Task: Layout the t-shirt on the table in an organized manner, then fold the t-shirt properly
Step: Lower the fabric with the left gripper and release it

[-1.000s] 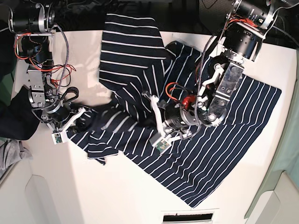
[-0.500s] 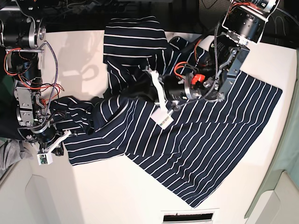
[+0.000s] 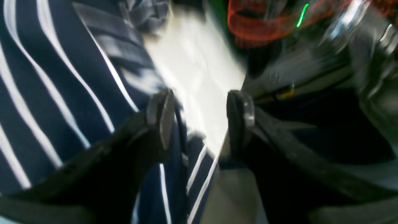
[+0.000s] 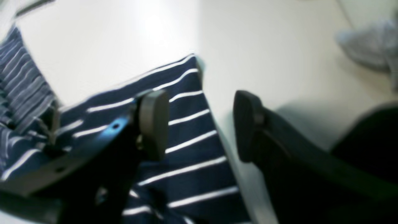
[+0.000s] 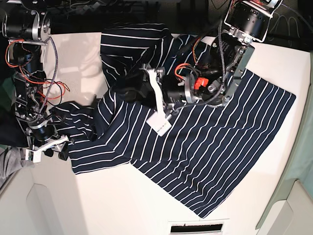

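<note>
The navy t-shirt (image 5: 205,147) with thin white stripes lies spread across the white table (image 5: 122,196), bunched at the far middle. In the left wrist view my left gripper (image 3: 199,115) stands open over the shirt's (image 3: 46,77) folds, with bare table (image 3: 192,71) showing between its pads; that view is blurred. Its arm (image 5: 234,63) reaches in from the far right. My right gripper (image 5: 55,152) is at the shirt's left end. It is open just above the hem corner (image 4: 186,140), with nothing between its pads.
A small grey cloth (image 5: 10,166) and a plain dark cloth (image 5: 7,132) lie off the table's left edge, close to the right arm. A dark slot (image 5: 198,227) sits at the front edge. The shirt's right corner nearly reaches the table's right edge.
Both grippers were shut on the shirt and now stand open, the fabric released. The right arm drew the hem leftward. The left gripper moved toward the far side.
</note>
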### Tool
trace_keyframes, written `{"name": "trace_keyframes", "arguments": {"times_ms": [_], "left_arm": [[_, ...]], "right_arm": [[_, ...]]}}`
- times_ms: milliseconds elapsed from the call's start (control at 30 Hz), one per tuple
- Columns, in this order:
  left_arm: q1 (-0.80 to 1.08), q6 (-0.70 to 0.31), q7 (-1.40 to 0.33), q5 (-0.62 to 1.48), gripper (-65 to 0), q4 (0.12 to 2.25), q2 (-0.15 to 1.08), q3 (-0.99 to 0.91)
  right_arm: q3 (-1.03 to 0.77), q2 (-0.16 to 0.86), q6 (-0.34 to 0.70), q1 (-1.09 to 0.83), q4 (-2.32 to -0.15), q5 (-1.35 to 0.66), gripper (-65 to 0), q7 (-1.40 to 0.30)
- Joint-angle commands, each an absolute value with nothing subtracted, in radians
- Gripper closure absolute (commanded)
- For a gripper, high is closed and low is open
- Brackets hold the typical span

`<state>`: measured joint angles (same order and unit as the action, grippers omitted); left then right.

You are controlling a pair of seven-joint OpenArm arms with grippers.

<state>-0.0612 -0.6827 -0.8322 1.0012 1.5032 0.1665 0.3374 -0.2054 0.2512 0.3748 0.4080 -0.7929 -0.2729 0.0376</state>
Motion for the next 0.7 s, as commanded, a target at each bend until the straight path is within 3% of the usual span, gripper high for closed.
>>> {"name": "trace_keyframes", "arguments": {"times_ms": [0, 200, 433, 667], "left_arm": [[-0.081, -0.698, -0.812, 1.03, -30.1, 1.541, 0.183, 0.303], [-0.083, -0.698, -0.803, 0.999, -30.1, 1.589, 0.276, 0.159], [-0.083, -0.682, -0.509, 0.646, -30.1, 1.491, 0.392, 0.08], [-0.166, -0.612, -0.422, 0.51, -30.1, 1.214, 0.44, 0.078]], "right_arm": [[-0.235, 0.256, 0.421, 0.418, -0.846, -0.3, -33.0, 0.053], [-0.351, 0.214, 0.576, 0.258, -1.08, -0.462, -33.0, -0.201], [-0.354, 0.212, 0.583, 0.069, -1.266, -0.542, -33.0, -0.302], [-0.349, 0.128, 0.583, 0.02, -1.259, -0.542, -33.0, -0.352]]}}
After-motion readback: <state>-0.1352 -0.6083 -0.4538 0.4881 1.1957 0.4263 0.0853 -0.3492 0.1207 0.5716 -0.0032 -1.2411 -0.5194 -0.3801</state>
